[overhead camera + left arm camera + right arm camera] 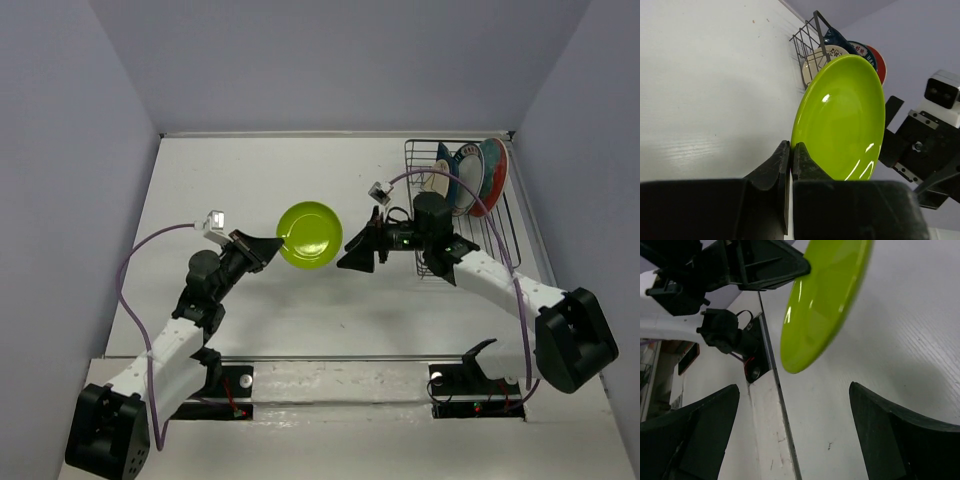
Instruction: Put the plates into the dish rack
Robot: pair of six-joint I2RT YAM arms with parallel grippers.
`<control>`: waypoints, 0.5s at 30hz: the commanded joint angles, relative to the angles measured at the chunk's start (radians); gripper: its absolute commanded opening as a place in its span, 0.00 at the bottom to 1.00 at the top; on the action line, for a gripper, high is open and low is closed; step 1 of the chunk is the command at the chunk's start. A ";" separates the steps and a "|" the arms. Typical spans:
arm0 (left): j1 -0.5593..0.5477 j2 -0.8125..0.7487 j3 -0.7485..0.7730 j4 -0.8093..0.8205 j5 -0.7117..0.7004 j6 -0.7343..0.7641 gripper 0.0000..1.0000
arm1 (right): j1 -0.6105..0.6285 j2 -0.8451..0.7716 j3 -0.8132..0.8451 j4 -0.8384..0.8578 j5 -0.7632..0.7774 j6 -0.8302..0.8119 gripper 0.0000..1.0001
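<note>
My left gripper is shut on the left rim of the lime-green round plate and holds it above the table's middle. In the left wrist view the fingers pinch the plate's rim. My right gripper is open just right of the plate, not touching it; in the right wrist view the plate hangs ahead of the spread fingers. The black wire dish rack stands at the back right. Upright in it are the teal, cream, navy-rimmed white and red floral plates.
Grey walls close in the table on the left, back and right. The arm bases and mounting plates sit along the near edge. Purple cables loop from both wrists.
</note>
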 commanded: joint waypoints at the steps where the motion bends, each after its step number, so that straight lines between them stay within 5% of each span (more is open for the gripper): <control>1: 0.001 -0.013 0.062 0.052 0.051 0.010 0.06 | 0.013 -0.105 -0.041 0.048 -0.120 -0.080 0.96; 6: 0.000 -0.012 0.046 0.104 0.123 -0.012 0.06 | 0.013 -0.092 -0.003 0.052 0.088 -0.043 1.00; 10: -0.010 -0.018 0.044 0.102 0.142 0.006 0.06 | 0.013 0.009 0.068 0.099 0.103 0.021 0.99; 15: -0.037 0.027 0.053 0.102 0.175 0.033 0.06 | 0.013 0.080 0.104 0.227 0.099 0.166 0.79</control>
